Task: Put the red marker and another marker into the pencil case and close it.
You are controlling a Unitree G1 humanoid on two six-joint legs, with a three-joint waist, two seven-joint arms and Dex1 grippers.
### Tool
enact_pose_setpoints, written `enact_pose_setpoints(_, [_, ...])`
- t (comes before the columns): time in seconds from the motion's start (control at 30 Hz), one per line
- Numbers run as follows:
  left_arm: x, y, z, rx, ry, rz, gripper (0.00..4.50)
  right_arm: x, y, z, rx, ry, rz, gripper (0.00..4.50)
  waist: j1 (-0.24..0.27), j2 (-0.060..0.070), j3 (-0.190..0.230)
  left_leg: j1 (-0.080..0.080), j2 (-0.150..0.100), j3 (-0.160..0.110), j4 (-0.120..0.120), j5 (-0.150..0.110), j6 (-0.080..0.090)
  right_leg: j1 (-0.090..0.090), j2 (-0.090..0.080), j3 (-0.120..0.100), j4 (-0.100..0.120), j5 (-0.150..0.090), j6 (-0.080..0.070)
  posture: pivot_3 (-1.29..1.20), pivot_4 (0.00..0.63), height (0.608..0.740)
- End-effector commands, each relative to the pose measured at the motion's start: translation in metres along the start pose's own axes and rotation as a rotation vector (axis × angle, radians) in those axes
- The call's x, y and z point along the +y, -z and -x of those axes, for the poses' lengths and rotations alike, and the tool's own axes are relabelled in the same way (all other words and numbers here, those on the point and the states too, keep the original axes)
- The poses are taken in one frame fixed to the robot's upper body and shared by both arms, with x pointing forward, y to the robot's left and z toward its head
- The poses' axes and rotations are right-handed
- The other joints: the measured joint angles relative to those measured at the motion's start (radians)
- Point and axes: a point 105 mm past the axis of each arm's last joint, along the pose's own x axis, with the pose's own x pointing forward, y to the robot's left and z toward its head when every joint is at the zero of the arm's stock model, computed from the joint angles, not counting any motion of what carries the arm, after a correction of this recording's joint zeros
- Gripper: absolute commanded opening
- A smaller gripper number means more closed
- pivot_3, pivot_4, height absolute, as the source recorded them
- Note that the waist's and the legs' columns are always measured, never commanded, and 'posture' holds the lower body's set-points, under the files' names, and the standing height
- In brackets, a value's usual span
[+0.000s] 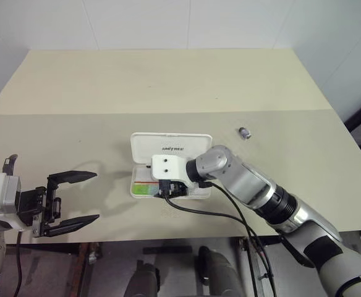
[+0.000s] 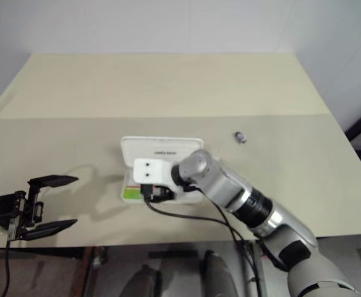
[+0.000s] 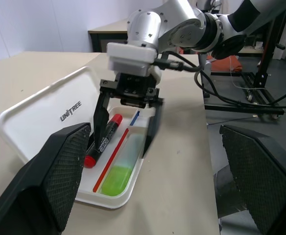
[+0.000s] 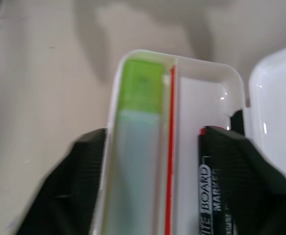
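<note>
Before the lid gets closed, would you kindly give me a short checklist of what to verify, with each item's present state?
1. Red marker in the case: ok, it lies in the compartment nearer the lid.
2. Highlighter in the case: ok, it lies flat in the other compartment, beyond the red divider.
3. Right pincer has let go: ok, its fingers stand apart, nothing between them.
4. Right pincer clear of the lid's path: not ok, its fingers reach down into the tray.
5. Lid hinged open and free to swing: ok, nothing rests on it.
6. Left pincer out of the way: ok, open, off to the case's left.
</note>
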Motion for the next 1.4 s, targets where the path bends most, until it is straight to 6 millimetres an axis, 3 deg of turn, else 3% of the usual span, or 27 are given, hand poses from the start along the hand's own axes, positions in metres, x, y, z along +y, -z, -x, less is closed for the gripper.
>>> enact_pose_setpoints(0.03, [0.002, -0.009, 0.002, -0.011, -0.005, -0.039, 4.50, 0.002, -0.011, 0.009, -0.038, -0.002, 0.029, 4.47, 0.000, 0.000, 0.000, 0.000, 0.000, 0.000, 0.000, 0.000, 0.000, 0.000, 0.000, 0.000, 0.000, 0.000, 0.000, 0.00, 0.150, 0.740])
enact_pose_setpoints(0.3, [0.005, -0.009, -0.003, -0.026, 0.008, -0.038, 4.50, -0.001, -0.011, 0.029, -0.044, 0.018, -0.007, 4.47, 0.002, 0.000, 0.000, 0.000, 0.000, 0.000, 0.002, 0.000, 0.000, 0.000, 0.000, 0.000, 0.001, 0.000, 0.000, 0.00, 0.150, 0.740])
enact_pose_setpoints(0.6, [0.013, -0.011, -0.020, -0.067, 0.042, -0.047, 4.50, 0.012, 0.004, 0.086, -0.024, 0.010, -0.136, 4.47, 0.005, 0.000, 0.000, -0.001, 0.000, -0.001, 0.004, 0.000, 0.000, 0.001, 0.000, 0.000, 0.001, 0.000, 0.000, 0.00, 0.150, 0.740])
enact_pose_setpoints(0.73, [0.019, -0.015, -0.027, -0.087, 0.054, -0.064, 4.50, 0.005, 0.012, 0.109, 0.005, 0.070, -0.177, 4.47, 0.002, 0.000, 0.000, -0.001, 0.000, -0.001, 0.006, 0.000, 0.001, 0.001, 0.000, 0.000, 0.001, 0.000, 0.000, 0.00, 0.150, 0.740])
enact_pose_setpoints(0.93, [0.029, -0.028, -0.039, -0.144, 0.076, -0.110, 4.50, -0.041, 0.054, 0.157, 0.155, 0.362, -0.228, 4.47, 0.005, 0.000, 0.000, 0.000, 0.000, -0.001, 0.010, 0.000, 0.001, 0.005, 0.000, 0.000, 0.000, 0.001, 0.001, 0.00, 0.150, 0.740])
enact_pose_setpoints(1.07, [0.038, -0.034, -0.038, -0.154, 0.077, -0.144, 4.50, -0.067, 0.087, 0.172, 0.248, 0.532, -0.272, 4.47, 0.002, 0.000, 0.000, 0.002, 0.000, -0.001, 0.010, 0.000, 0.001, 0.009, 0.001, 0.001, -0.002, 0.003, 0.002, 0.00, 0.150, 0.740])
enact_pose_setpoints(1.23, [0.053, -0.039, -0.032, -0.144, 0.050, -0.180, 4.50, -0.098, 0.120, 0.171, 0.226, 0.740, -0.377, 4.47, 0.000, -0.001, 0.000, 0.002, 0.000, -0.001, 0.010, 0.000, 0.001, 0.009, 0.001, 0.001, -0.002, 0.004, 0.002, 0.00, 0.150, 0.740])
enact_pose_setpoints(1.4, [0.069, -0.048, -0.033, -0.176, 0.003, -0.177, 4.50, -0.116, 0.135, 0.159, 0.161, 0.854, -0.475, 4.47, 0.003, 0.000, 0.000, 0.001, 0.000, -0.001, 0.010, 0.000, 0.001, 0.008, 0.001, 0.001, -0.002, 0.004, 0.002, 0.00, 0.150, 0.740])
